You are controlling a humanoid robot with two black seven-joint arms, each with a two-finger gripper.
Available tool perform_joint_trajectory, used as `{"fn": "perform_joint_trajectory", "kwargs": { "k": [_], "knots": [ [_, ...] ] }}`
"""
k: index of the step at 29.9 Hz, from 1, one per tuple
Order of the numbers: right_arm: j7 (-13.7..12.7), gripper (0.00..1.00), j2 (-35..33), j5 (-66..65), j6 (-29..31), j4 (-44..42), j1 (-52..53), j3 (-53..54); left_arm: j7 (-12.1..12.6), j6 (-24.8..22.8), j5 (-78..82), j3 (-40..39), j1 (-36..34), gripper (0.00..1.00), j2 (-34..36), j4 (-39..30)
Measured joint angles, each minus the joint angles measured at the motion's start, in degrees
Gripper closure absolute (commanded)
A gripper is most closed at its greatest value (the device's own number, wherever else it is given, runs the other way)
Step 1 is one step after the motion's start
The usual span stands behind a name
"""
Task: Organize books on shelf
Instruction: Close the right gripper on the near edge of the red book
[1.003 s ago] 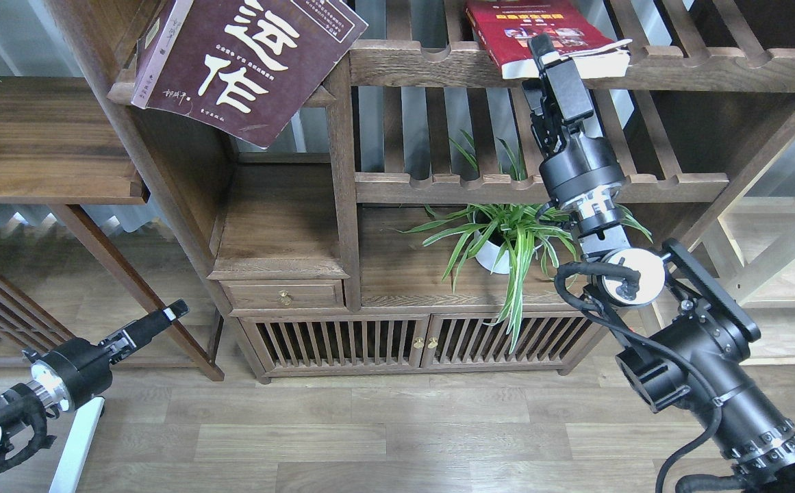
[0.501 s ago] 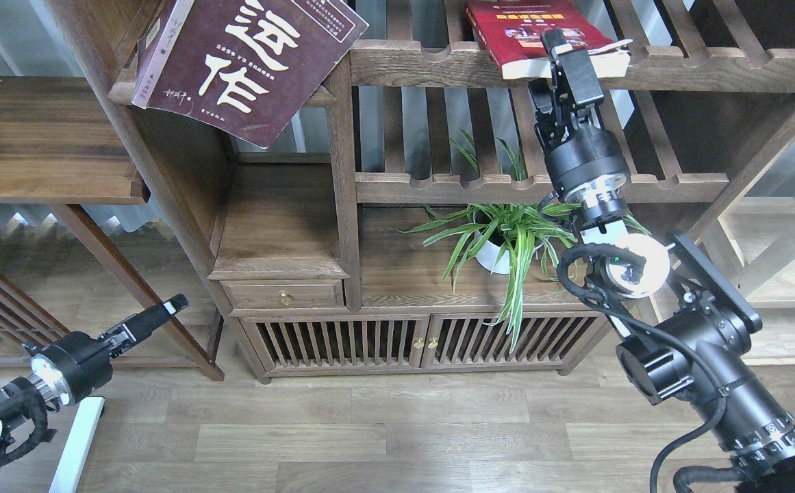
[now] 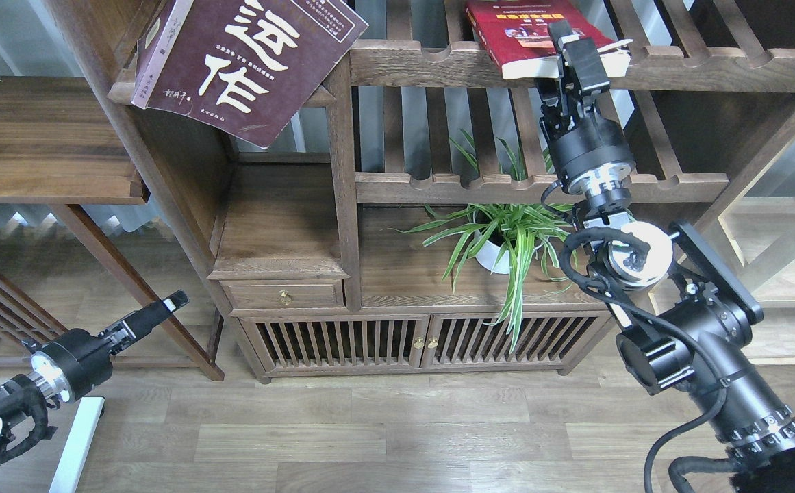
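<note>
A large maroon-brown book (image 3: 246, 61) with cream Chinese characters leans tilted at the top left of the dark bookcase. Its lower corner hangs over the open compartment. A red book (image 3: 527, 27) with a yellow band lies on the top slatted rack (image 3: 698, 68). Its white page edge faces me. My right gripper (image 3: 574, 48) reaches up at that book's front edge, and its upper fingertip overlaps the cover. I cannot tell whether it grips the book. My left gripper (image 3: 174, 300) hangs low at the left, empty. The solid dark-brown shelf board (image 3: 41, 144) is at the left. The pale lavender book is out of view.
A potted spider plant (image 3: 507, 239) stands on the lower board beside my right forearm. A second slatted rack (image 3: 479, 186) runs under the top one. A small drawer (image 3: 284, 294) and slatted cabinet doors (image 3: 411, 342) are below. A wooden floor lies in front.
My right gripper has moved slightly to the right, still overlapping the red book's cover. My left arm has risen slightly.
</note>
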Motion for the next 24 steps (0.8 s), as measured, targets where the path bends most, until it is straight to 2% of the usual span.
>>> {"fn": "perform_joint_trajectory", "kwargs": {
  "k": [14,19,24],
  "knots": [
    [0.6,0.57,1.8,0.3,0.4,0.0,-0.3,0.5,0.0,0.0,0.0,-0.1,-0.1,0.20,0.0,0.0],
    [0.7,0.81,2.4,0.3,1.1,0.1,-1.0,0.5,0.0,0.0,0.0,-0.2,-0.1,0.20,0.0,0.0],
    [0.8,0.87,2.8,0.3,3.8,0.1,-2.5,0.5,0.0,0.0,0.0,-0.3,-0.2,0.20,0.0,0.0]
  ]
}}
